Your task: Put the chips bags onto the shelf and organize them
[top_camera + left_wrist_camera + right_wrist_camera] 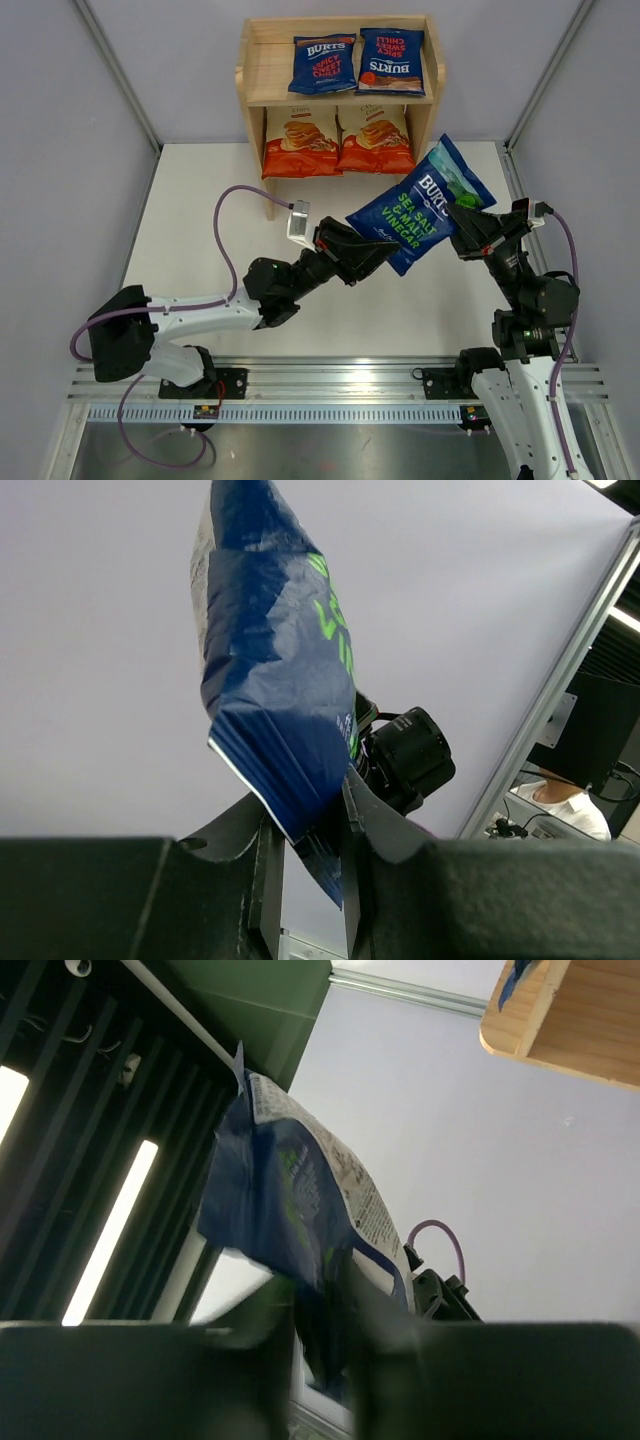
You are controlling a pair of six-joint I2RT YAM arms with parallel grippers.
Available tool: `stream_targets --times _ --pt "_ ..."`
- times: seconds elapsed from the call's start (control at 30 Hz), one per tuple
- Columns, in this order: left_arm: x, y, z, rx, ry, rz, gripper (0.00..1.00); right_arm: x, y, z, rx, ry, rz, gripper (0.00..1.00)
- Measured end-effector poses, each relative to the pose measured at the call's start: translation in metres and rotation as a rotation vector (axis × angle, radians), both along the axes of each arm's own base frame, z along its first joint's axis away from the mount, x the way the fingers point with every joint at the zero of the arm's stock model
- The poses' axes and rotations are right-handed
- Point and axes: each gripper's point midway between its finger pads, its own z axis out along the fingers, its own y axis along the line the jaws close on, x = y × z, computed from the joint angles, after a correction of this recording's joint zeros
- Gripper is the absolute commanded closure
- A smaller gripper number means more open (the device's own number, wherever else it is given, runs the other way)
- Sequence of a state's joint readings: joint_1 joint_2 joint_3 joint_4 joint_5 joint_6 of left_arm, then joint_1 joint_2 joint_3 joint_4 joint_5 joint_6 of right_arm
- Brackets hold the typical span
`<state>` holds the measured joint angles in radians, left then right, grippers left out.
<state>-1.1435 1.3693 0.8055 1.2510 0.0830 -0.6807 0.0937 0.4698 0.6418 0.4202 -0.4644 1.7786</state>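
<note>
A dark blue BURTS bag with green lettering hangs in mid-air over the table, tilted, held between both grippers. My left gripper is shut on its lower left corner; in the left wrist view the bag sits pinched between the fingers of the gripper. My right gripper is shut on its right edge; the bag shows blurred in that gripper. The wooden shelf stands at the far edge. Two blue BURTS bags lie on its top tier. Two orange-red bags stand on its lower tier.
The left part of the shelf's top tier is bare wood. A corner of the shelf shows at the top right of the right wrist view. Grey walls enclose the white table on three sides. A purple cable loops above the left arm.
</note>
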Motion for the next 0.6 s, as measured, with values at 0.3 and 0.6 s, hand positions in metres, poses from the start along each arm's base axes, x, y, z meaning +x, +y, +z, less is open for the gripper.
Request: stream_targets --times 0.3,0.6 --pt "0.015 0.049 0.031 -0.014 0.087 0.168 0.96 0.021 0.002 -0.022 -0.181 0.055 -0.106 0.0" --pt "0.101 0.143 0.084 0.071 0.323 0.586 0.98 0.031 -0.008 -0.045 -0.348 0.144 -0.233 0.01"
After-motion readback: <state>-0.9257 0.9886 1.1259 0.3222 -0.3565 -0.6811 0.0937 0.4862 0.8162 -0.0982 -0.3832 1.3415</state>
